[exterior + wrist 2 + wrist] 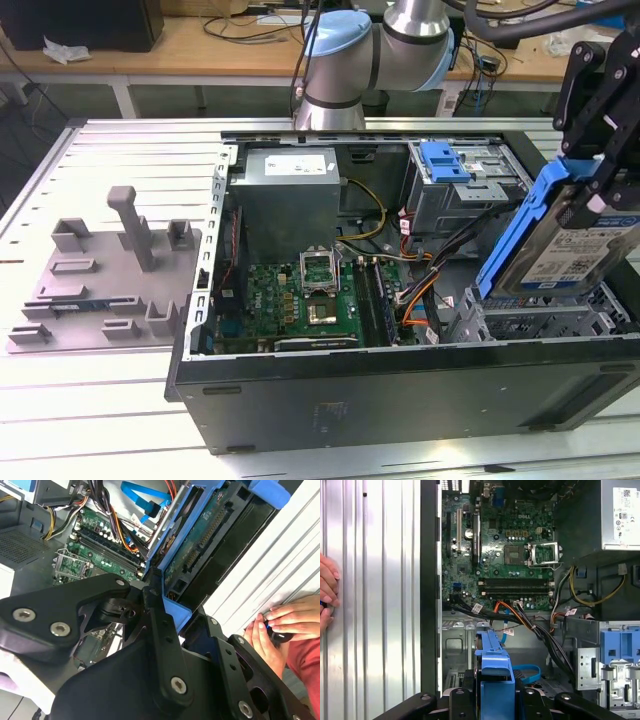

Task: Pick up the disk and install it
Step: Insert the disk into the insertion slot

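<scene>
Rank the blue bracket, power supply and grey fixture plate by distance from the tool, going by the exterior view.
1. The blue bracket, atop the drive cage, nearest the tool holding the disk.
2. The power supply, mid-frame inside the case.
3. The grey fixture plate, outside the case, at the exterior view's far left.

A wooden workbench (180,50) stands behind the metal table (100,425).

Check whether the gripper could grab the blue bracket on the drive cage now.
Probably not: the gripper is holding the disk, though the blue bracket lies uncovered atop the drive cage.
</scene>
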`<state>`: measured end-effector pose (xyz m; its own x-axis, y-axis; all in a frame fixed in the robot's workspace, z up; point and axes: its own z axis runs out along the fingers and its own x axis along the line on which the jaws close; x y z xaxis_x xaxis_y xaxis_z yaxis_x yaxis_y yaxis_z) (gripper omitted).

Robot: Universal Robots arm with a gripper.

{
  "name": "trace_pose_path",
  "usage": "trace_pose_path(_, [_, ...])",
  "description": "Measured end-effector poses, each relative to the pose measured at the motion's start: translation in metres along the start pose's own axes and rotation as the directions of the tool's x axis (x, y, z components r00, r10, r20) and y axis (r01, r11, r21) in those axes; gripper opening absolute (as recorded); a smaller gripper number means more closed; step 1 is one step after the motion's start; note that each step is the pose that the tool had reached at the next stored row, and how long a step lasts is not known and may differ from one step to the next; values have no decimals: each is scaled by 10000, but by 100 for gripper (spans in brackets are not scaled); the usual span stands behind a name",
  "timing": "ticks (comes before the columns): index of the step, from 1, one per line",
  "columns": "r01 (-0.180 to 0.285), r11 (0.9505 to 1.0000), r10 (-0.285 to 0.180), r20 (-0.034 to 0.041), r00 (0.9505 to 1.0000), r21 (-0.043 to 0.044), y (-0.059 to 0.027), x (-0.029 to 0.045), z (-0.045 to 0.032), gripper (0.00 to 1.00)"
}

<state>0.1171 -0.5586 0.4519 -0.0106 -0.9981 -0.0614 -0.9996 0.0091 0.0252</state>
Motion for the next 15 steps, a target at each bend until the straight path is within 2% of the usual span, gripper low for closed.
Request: trace_pose_path(15, [-159,9999,159,4,9999,10,5,4,65,37])
